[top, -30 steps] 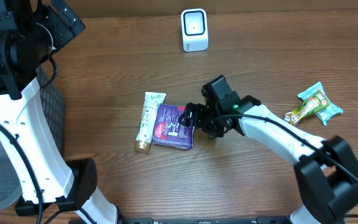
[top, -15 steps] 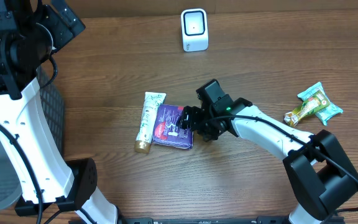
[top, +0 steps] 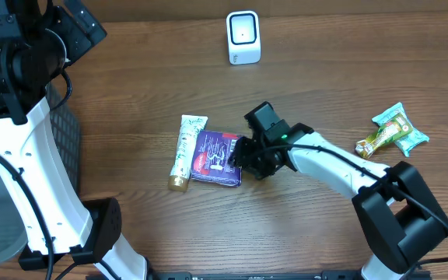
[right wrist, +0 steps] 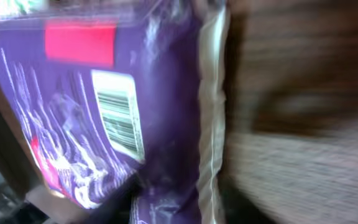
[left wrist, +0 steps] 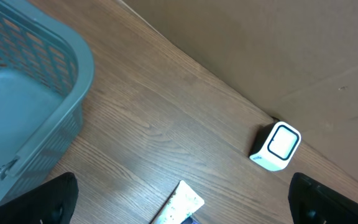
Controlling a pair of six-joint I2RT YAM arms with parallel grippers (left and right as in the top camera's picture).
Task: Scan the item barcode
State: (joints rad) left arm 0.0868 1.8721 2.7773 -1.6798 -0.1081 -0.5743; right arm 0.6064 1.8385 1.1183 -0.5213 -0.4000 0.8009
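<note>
One view, the right wrist's, shows the purple packet's [right wrist: 173,93] barcode [right wrist: 120,121]; right hand's [top: 243,155] grip unclear.

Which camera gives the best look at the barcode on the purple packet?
The right wrist view: the barcode sits close up, its bars visible though a little blurred. Overhead shows the purple packet small, with the barcode only a tiny pale patch. The left wrist view does not show the barcode.

The white cube-shaped scanner [top: 243,37] is seen straight down from overhead and obliquely from the left wrist; the purple foil packet [right wrist: 166,93] is framed close-up from the right wrist.
</note>
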